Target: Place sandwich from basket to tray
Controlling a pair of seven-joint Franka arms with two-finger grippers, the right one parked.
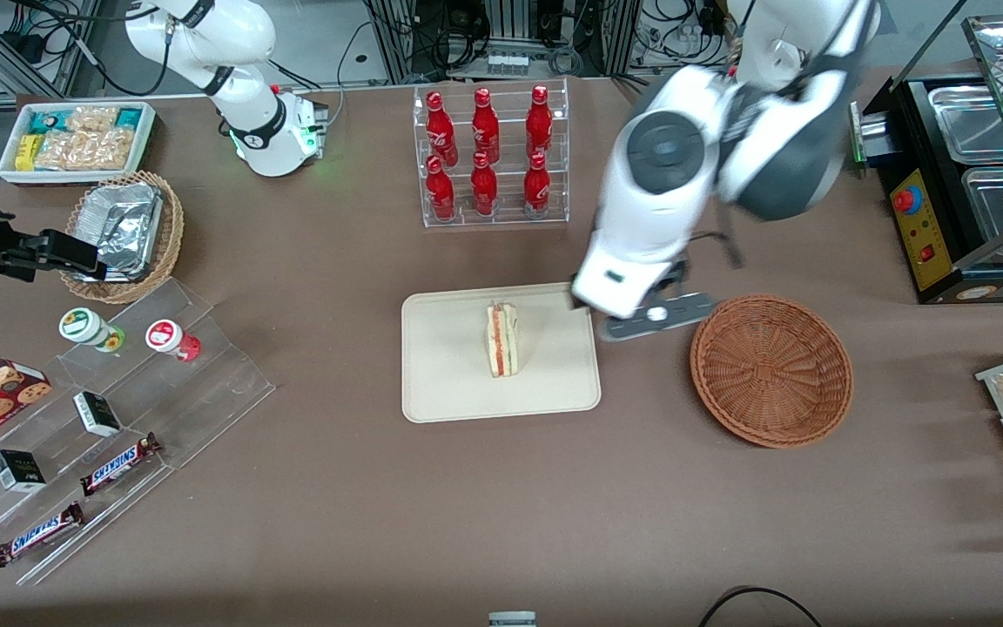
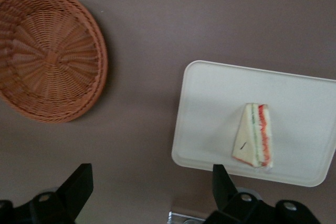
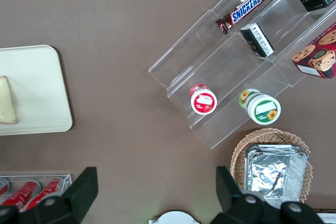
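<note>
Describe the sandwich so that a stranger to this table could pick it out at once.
Find the cream tray nearer the front camera than the rack of red bottles. The sandwich lies on it, an empty reddish-brown basket beside. It alone is a pale wedge edged red and green; the open gripper hangs above.

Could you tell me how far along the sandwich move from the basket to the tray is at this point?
It looks essentially done. The sandwich lies on the tray, and the basket holds nothing. The gripper is open and carries nothing, hovering above the table between tray and basket. Nothing is left except perhaps pulling the arm away.
</note>
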